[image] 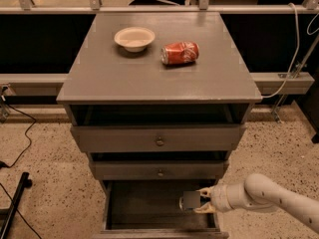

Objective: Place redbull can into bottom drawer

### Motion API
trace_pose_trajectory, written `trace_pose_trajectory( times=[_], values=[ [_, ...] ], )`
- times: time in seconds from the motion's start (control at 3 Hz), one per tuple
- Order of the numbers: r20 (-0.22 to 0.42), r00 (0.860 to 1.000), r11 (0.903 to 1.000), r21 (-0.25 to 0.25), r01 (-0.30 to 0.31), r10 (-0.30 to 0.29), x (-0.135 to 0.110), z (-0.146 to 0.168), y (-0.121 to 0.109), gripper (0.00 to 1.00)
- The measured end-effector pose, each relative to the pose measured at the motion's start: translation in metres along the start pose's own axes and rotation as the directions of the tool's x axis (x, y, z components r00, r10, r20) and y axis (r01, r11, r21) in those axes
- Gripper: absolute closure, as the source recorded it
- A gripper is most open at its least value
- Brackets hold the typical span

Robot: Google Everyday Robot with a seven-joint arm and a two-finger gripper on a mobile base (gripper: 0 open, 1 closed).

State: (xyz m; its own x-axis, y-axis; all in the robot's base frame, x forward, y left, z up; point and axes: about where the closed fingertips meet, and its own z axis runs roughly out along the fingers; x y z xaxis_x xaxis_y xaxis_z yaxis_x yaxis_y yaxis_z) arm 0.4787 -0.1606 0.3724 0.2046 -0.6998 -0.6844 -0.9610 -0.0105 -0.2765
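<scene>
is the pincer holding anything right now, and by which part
The pincer holds the redbull can at the open bottom drawer, its fingers clasping the can's end nearest the arm, one above and one below.

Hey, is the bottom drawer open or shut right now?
Open. The bottom drawer is pulled out with its dark interior showing, and the gripper holds the redbull can over its right side.

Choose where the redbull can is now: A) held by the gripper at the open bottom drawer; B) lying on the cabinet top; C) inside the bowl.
A: the gripper, low at the right, grips the redbull can in its jaws at the open bottom drawer.
</scene>
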Motion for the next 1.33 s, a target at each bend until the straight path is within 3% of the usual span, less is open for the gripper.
trace_pose_trajectory(
  times=[0.33,0.67,1.33],
  values=[
    [0.049,0.998,0.9978,-0.061,-0.028,0.031,0.014,0.061,0.013,1.0],
    [0.094,0.991,0.9934,-0.077,-0.084,0.092,0.036,0.11,0.03,1.0],
    [0.142,0.967,0.9767,-0.07,-0.203,0.211,0.073,0.18,0.045,0.59]
  ],
)
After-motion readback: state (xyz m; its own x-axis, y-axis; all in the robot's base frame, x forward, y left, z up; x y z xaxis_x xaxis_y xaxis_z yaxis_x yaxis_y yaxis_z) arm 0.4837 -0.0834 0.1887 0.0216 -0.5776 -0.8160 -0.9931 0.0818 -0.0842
